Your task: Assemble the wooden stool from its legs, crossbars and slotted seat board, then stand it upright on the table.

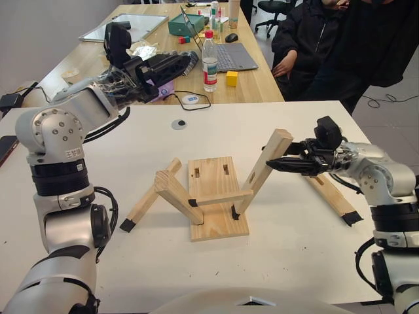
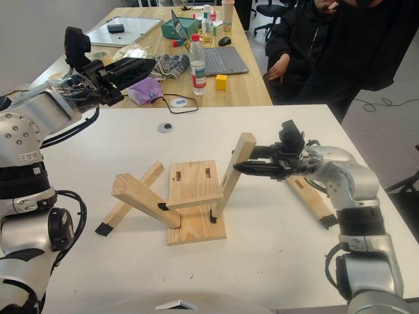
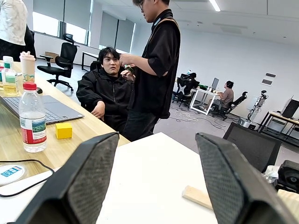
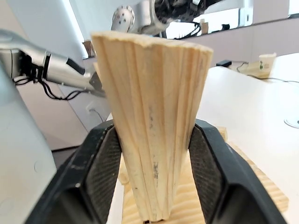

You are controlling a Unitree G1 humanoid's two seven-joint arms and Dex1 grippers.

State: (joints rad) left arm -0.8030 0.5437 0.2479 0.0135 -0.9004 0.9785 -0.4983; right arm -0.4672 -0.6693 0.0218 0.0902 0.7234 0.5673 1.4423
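Note:
The slotted seat board [image 1: 213, 176] lies flat in the middle of the white table [image 1: 131, 157]. Over it stands a frame of two legs with a crossbar [image 1: 222, 197] not yet fitted into the right one: a tilted left leg [image 1: 175, 194] and a right leg [image 1: 263, 169] leaning up to the right. My right gripper [image 1: 272, 163] is shut on that right leg near its upper half, and the leg [image 4: 154, 140] sits pinched between the black pads [image 4: 100, 172]. One loose leg [image 1: 145, 203] lies left of the board, another [image 1: 335, 198] under my right arm. My left gripper [image 1: 171, 63] hangs open, high over the table's far left.
Beyond the white table stands a wooden desk [image 1: 255, 85] with a water bottle [image 1: 209, 62], a laptop [image 1: 230, 56], a yellow block [image 1: 232, 78] and a cable. A small black disc [image 1: 179, 123] lies on the white table. People are at the back right.

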